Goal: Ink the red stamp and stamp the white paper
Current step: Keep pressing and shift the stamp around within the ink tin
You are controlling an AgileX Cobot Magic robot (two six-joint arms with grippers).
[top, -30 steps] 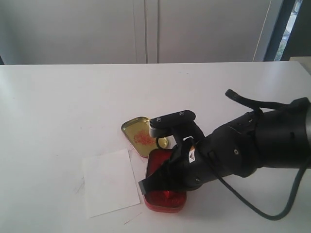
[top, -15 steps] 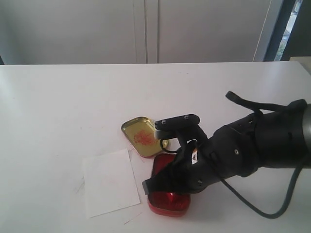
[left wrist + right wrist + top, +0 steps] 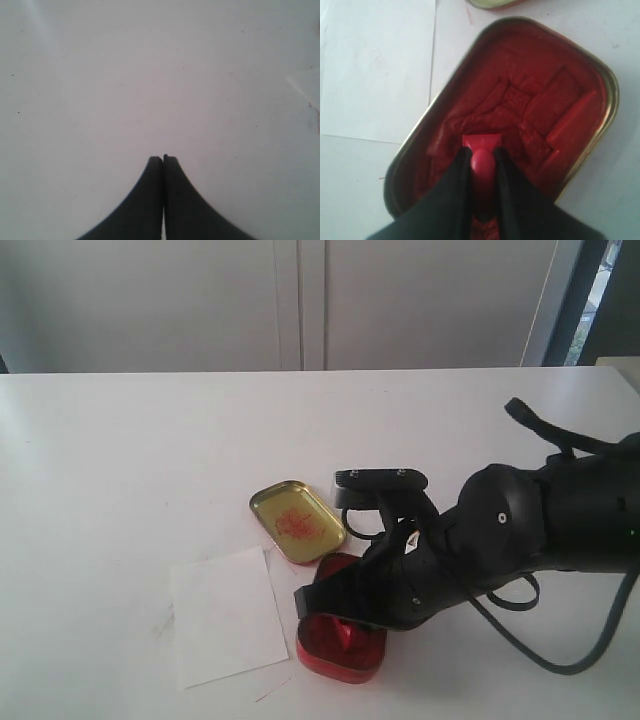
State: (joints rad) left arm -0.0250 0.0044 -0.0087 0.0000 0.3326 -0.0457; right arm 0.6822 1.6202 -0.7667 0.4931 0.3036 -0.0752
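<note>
While my right gripper (image 3: 481, 159), pinched on the knob of the tiny red plastic stamp (image 3: 481, 142), holds its base in the rectangular red tin of ink paste (image 3: 607, 85) just beside the thin white paper sheet (image 3: 375, 65), I should press straight and evenly.

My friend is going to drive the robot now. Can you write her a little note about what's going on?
Right gripper: shut on the tiny red plastic stamp, whose base is down in the rectangular red ink tin.
Left gripper: shut, empty, over the bare white table.
The small white sheet of paper lies flat beside the tin, with no print visible; the gold-coloured lid is nearby.
Done: stamp gripped and at the ink.
Left: lift it and press it on the paper.
</note>
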